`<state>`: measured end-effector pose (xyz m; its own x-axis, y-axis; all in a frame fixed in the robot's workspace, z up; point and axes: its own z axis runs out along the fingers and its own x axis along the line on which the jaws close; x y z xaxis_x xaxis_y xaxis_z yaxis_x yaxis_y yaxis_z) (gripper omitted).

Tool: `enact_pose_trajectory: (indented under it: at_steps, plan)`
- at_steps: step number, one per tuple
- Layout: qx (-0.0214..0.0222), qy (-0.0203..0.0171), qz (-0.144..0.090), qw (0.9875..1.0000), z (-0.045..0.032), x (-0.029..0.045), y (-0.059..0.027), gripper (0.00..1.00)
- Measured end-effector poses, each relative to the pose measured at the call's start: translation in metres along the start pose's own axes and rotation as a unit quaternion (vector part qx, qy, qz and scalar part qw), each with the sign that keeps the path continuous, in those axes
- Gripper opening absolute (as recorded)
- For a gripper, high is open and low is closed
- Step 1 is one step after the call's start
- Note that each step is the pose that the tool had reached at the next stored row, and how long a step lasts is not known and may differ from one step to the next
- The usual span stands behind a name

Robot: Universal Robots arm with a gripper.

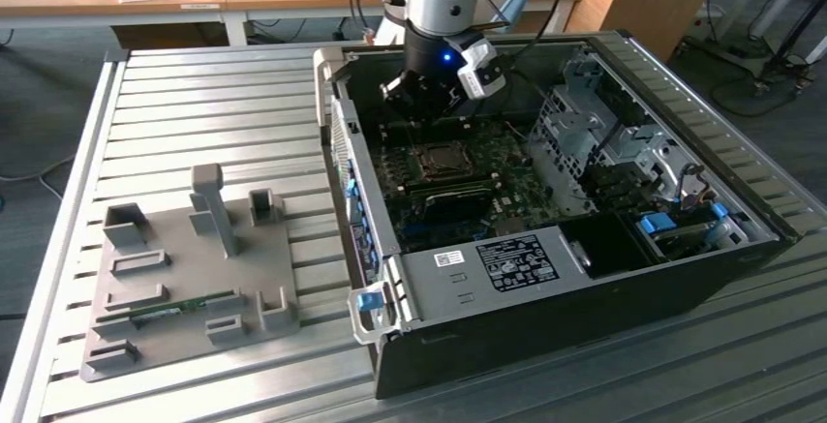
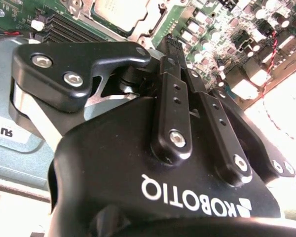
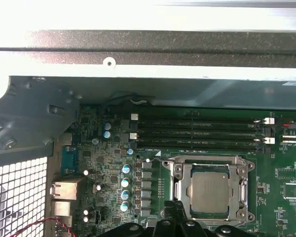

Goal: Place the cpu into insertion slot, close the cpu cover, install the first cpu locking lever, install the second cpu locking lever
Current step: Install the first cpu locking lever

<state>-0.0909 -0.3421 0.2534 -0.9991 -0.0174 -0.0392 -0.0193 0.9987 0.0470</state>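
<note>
Tool (image 1: 420, 104) pinched narrow, empty, hovering at 12 o'clock of cpu (image 1: 446, 159) in exterior view. Cpu seated in socket, cpu cover (image 3: 185, 190) down around it. My worry: low off-line descent skids tip off cover, clips capacitors (image 3: 126, 181) beside socket

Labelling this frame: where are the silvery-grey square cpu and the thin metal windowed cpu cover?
Silvery-grey square cpu (image 3: 210, 192): first wrist view, centre of its top.
Thin metal cpu cover (image 3: 184, 190): first wrist view, side bar of its frame.
</note>
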Motion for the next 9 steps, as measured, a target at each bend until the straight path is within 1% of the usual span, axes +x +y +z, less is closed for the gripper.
enact_pose_trajectory:
  at_steps: [5, 9]
  plan:
    - [-0.0008, 0.0, 0.0, 1.0, 0.0001, 0.0, 0.0, 0.11]
    - [-0.0002, -0.0004, 0.0, 1.0, 0.0, 0.0027, 0.0, 0.11]
